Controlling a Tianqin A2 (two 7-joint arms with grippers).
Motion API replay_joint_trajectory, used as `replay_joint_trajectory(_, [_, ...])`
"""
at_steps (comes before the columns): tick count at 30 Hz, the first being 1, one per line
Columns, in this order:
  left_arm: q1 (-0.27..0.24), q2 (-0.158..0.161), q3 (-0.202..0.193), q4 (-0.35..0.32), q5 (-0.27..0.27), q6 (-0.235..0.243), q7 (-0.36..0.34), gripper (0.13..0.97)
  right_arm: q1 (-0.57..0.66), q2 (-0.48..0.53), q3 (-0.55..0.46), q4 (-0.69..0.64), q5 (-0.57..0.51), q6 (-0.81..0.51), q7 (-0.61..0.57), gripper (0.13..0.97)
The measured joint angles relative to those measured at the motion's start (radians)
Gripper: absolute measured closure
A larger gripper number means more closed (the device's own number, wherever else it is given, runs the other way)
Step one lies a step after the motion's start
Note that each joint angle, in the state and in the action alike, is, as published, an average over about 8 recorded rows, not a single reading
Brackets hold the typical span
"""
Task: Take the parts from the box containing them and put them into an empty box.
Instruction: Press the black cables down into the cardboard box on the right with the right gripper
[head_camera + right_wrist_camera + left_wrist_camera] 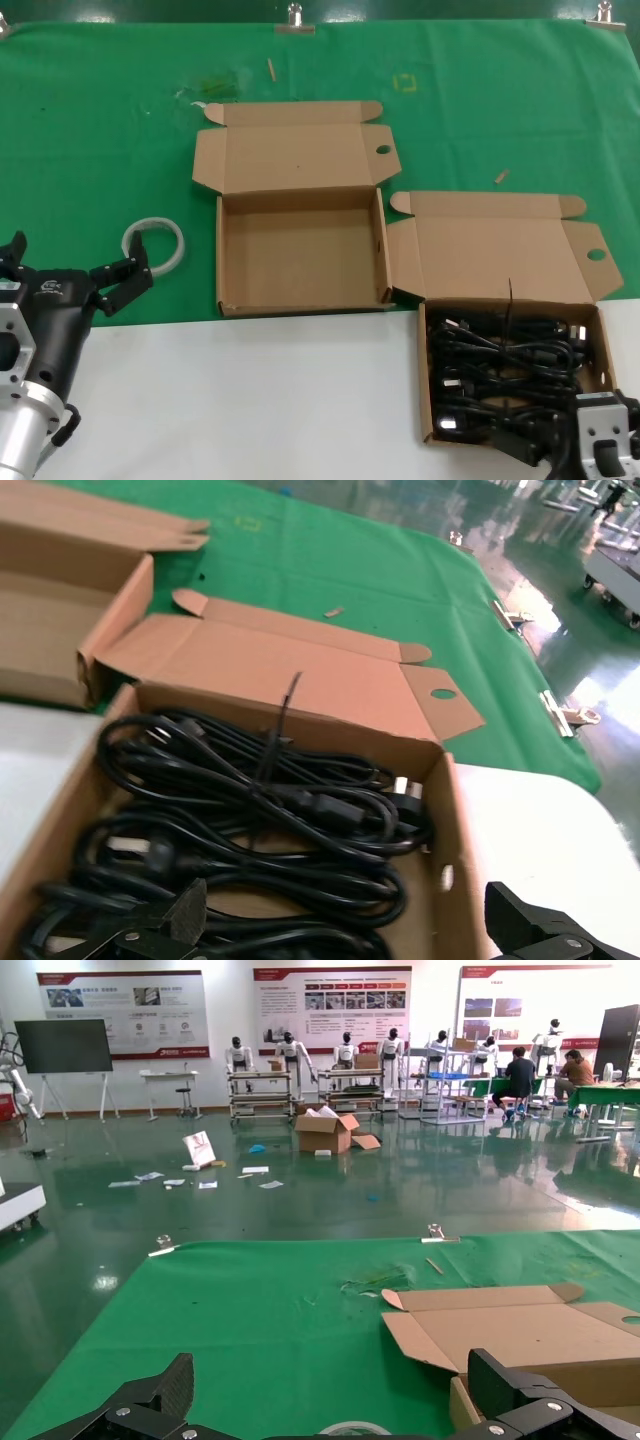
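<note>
Green cloth (pixel 100 120) covers the far half of the table (pixel 250 400), clipped along its far edge; the near half is bare white. Black power cords (pixel 500 380) lie coiled in the cardboard box (pixel 423 380) at the table's near right corner, lid folded back onto the green. Just beside it, toward the middle, the empty box (pixel 300 250) sits open with its lid back. The right tool (pixel 350 920) hangs over the near end of the cords, fingers spread, gripping nothing. The left tool (pixel 75 270) waits at the near left edge, fingers apart and empty, near a pale tape ring (pixel 155 243). No writing on either box is readable.
</note>
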State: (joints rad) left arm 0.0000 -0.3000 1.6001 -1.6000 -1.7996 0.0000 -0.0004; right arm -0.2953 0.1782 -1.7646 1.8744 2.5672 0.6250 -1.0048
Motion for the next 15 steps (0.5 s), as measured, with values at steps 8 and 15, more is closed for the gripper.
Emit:
replay_joint_trajectory(8, [0.0,0.0,0.0,0.0,0.0,0.0,0.0,0.132,0.044,0.0,0.053,-0.012,0.135,-0.005,-0.229,0.129])
replay_joint_trajectory(15, [0.0,0.0,0.0,0.0,0.0,0.0,0.0,0.132,0.136,0.0,0.057,-0.095,0.177,-0.037,-0.347,0.129])
